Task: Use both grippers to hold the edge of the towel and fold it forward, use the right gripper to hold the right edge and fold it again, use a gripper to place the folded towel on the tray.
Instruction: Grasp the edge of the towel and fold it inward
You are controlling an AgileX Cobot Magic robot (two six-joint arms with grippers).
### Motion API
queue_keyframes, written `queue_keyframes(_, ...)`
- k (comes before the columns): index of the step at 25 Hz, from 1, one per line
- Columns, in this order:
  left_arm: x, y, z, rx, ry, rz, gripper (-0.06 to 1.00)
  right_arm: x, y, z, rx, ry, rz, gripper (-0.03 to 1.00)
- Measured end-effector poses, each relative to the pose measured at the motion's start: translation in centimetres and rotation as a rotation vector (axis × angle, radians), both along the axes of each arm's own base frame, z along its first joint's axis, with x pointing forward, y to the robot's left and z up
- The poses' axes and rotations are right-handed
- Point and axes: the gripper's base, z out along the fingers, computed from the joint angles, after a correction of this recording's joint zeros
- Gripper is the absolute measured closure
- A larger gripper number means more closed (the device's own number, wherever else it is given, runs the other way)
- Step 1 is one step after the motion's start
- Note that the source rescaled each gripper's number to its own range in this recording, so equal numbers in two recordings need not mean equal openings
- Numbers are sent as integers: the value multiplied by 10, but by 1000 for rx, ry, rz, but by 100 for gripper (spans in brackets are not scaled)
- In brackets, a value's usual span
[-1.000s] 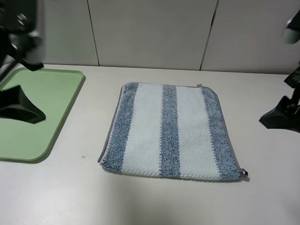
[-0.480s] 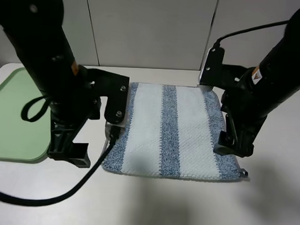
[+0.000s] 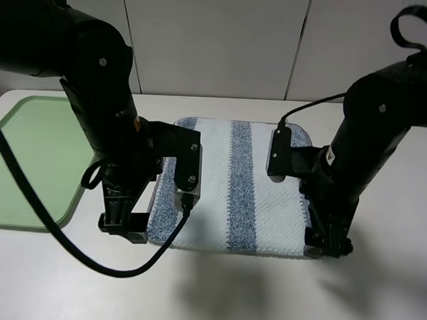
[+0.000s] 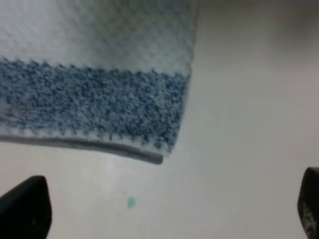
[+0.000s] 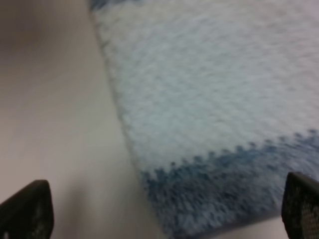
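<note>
The striped white and blue-grey towel [image 3: 234,182] lies flat on the table's middle, its near edge [image 3: 231,250] straight. My left gripper [image 3: 123,224] hangs low beside the towel's near left corner, fingers pointing down. In the left wrist view the left gripper [image 4: 167,206] is open, and the trimmed towel corner [image 4: 149,149] lies just ahead of the fingertips [image 4: 25,206]. My right gripper [image 3: 328,245] is low over the near right corner. The right wrist view shows the right gripper [image 5: 164,206] open, with the towel [image 5: 209,109] spreading between the fingertips [image 5: 301,206]. The light-green tray [image 3: 28,173] sits at the left, partly behind my left arm.
A tiny green speck [image 4: 130,202] marks the white table [image 3: 229,295] near the left gripper. Black cables [image 3: 47,231] loop from the left arm over the table's front. A grey panelled wall [image 3: 219,40] stands behind the table.
Both arms have swung in from the sides and come down to the towel's two near corners. The towel has not moved, and both grippers have stayed open.
</note>
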Motion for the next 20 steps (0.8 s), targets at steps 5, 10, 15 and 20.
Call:
queue_keyframes(5, 4, -6, -19, -4, 12, 9, -5, -5, -3, -11, 15, -31, 64, -3)
queue_keyframes(10, 8, -9, -37, 13, 34, 12, -5, -11, -8, -21, 20, -51, 123, -3)
queue_keyframes(15, 9, -13, -40, -26, 33, 29, -5, -14, -9, -28, 45, -101, 140, -3)
queue_keyframes(20, 9, -17, -40, -62, 26, -2, -5, -13, -9, -30, 62, -139, 156, -3)
